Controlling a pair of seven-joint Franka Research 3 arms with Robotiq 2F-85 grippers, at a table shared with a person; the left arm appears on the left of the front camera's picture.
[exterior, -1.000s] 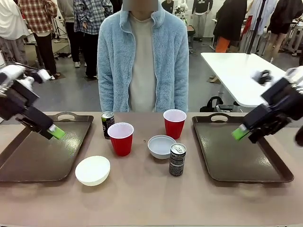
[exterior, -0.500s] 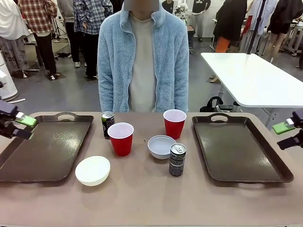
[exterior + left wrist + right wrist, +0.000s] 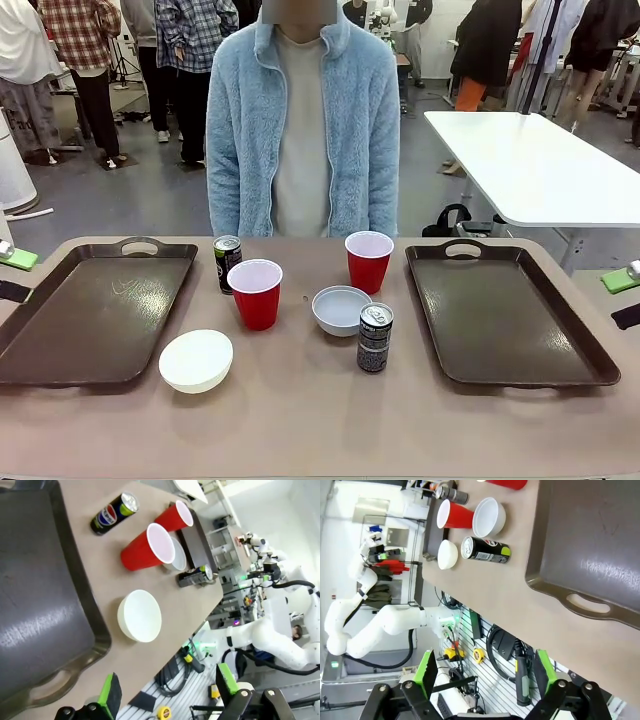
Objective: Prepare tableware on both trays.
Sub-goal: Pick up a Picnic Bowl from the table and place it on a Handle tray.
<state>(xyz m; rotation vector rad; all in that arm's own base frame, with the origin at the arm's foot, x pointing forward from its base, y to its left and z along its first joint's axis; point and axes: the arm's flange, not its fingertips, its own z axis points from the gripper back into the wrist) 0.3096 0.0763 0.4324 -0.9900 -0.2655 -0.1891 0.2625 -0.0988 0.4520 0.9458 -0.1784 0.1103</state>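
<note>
Between the left tray (image 3: 90, 320) and the right tray (image 3: 510, 320), on the bare tabletop, all the tableware is clustered and nothing is loaded yet. The white bowl (image 3: 196, 360) is set just beside the left tray's near corner. The nearer red cup (image 3: 256, 292) has the Pepsi can (image 3: 227, 263) close behind it. The pale grey bowl (image 3: 341, 309) is mid-table with the second dark can (image 3: 375, 337) just in front and the farther red cup (image 3: 369, 260) behind. Both trays are seen bare. The left gripper (image 3: 167, 687) and the right gripper (image 3: 485, 667) are held off the table's ends, jaws spread wide, nothing grasped. A first pick is judged to be due. One cup, one bowl and one can per tray is best aimed for. Pieces nearest each tray are best taken first, the white bowl by the left arm. Cups and cans should be approached from outside the cluster so neighbours are not knocked. Bowls are likely best pinched over the rim.
</note>
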